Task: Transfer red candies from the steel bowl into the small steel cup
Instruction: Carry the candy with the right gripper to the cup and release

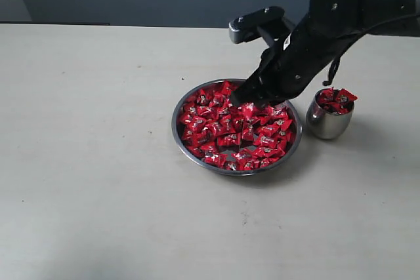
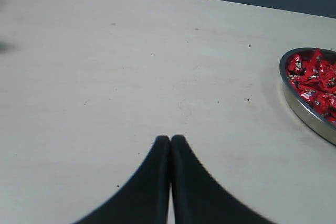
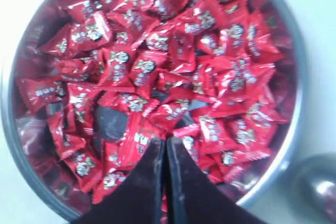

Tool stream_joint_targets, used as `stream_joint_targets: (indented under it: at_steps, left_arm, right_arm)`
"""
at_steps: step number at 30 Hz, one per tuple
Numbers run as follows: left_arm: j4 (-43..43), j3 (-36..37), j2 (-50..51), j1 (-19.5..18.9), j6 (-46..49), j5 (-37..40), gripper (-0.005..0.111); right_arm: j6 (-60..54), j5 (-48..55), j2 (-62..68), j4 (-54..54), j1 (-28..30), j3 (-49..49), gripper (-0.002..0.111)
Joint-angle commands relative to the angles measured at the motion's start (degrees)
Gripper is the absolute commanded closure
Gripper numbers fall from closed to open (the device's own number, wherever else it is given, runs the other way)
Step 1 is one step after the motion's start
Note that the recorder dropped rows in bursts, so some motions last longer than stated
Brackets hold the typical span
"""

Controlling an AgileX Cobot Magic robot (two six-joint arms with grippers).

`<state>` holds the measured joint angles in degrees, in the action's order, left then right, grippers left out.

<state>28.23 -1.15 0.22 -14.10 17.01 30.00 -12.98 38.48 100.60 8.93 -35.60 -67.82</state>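
Left hand (image 2: 170, 144), clenched and empty, hangs over the worktop (image 2: 105, 77), well apart from the steel bowl (image 1: 175, 124). Right hand (image 3: 166, 145), the nearer, points down onto the red candies (image 1: 226, 129), its tips pressed together with one candy gripped. The small steel cup (image 1: 328, 124), already heaped, stands just right of the bowl.

the red candies (image 3: 147, 72) carry small printed marks, too blurred to read; nothing else bears text.
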Motion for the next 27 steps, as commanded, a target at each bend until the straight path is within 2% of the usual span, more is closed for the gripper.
stream_joint_targets:
  at_steps: [1,9,14,27]
  left_arm:
    - [0.01,0.1,-0.22,-0.09,-0.09,-0.3,0.106]
    - [0.01,0.1,-0.22,-0.09,-0.09,-0.3,0.106]
    - [0.01,0.1,-0.22,-0.09,-0.09,-0.3,0.106]
    - [0.01,0.1,-0.22,-0.09,-0.09,-0.3,0.106]
  right_arm:
    - [5.53,1.63,-4.08,-8.61,2.98,0.08,0.108]
    - [5.64,4.77,-5.36,-8.93,13.63,0.18,0.108]
    - [5.64,4.77,-5.36,-8.93,17.86,0.18,0.108]
    - [4.85,1.17,-0.96,-8.93,18.85,2.51,0.108]
